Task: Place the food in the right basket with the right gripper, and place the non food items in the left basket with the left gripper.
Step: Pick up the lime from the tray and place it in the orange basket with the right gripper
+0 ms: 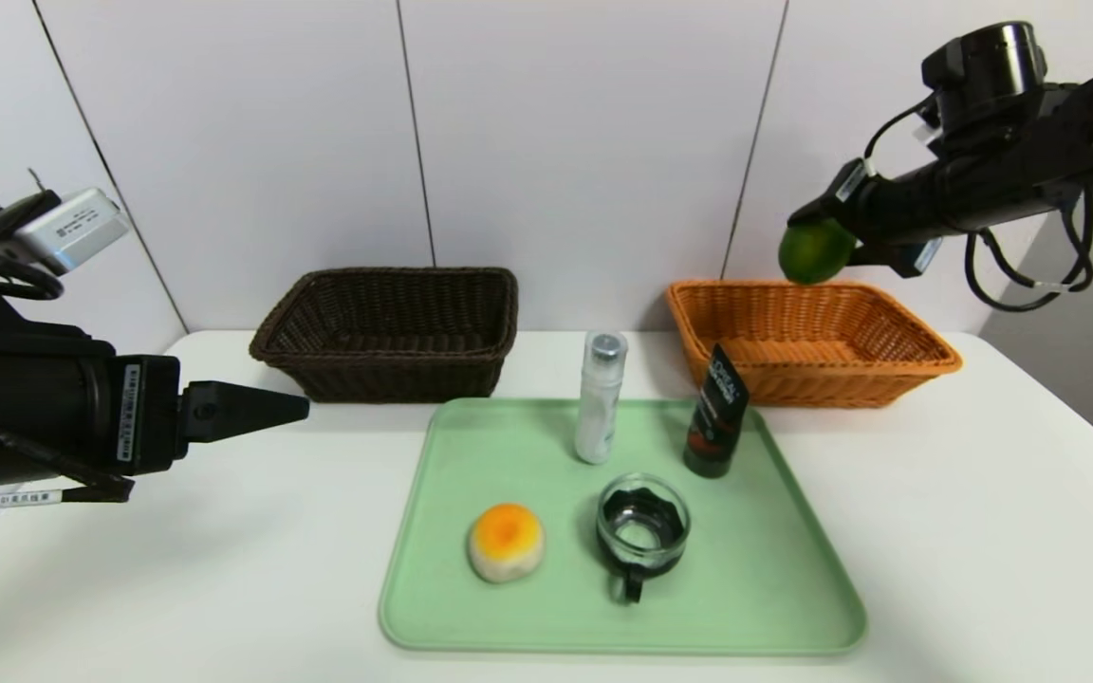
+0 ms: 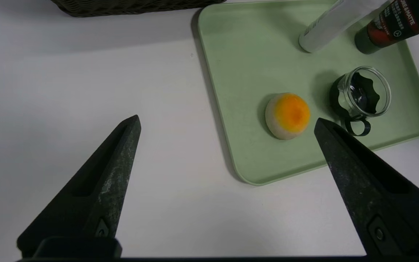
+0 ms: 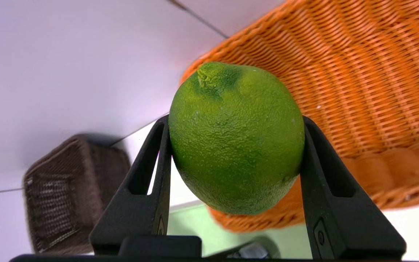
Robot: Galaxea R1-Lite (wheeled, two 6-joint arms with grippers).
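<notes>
**Right gripper carrying green citrus fruit above orange basket**

The white table (image 1: 983,531) is bearing every item in the work area except the green fruit. A green tray (image 1: 793,607) is lying at its centre, near the front edge. Two wicker baskets are sitting behind the tray against the wall: the dark brown basket (image 1: 385,332) on the robot's left and the orange basket (image 1: 807,337) on its right, well apart from each other.

The right gripper (image 3: 231,123) is hanging in the air above the rear left corner of the orange basket, its arm reaching in from the right. It is grasping a green citrus fruit (image 1: 814,250), one finger pressing on each side of the fruit. The fruit is not touching the basket.

The left gripper (image 2: 227,123) is hovering low over the bare table to the left of the tray, pointing toward it. Its jaws are standing wide apart and are gripping nothing.

On the tray, a white bottle (image 1: 599,396) and a black tube (image 1: 717,413) are standing upright at the rear, near each other. A glass cup (image 1: 642,526) with a black handle is sitting in front of them. An orange-topped bun (image 1: 506,542) is resting just left of the cup, apart from it.
</notes>
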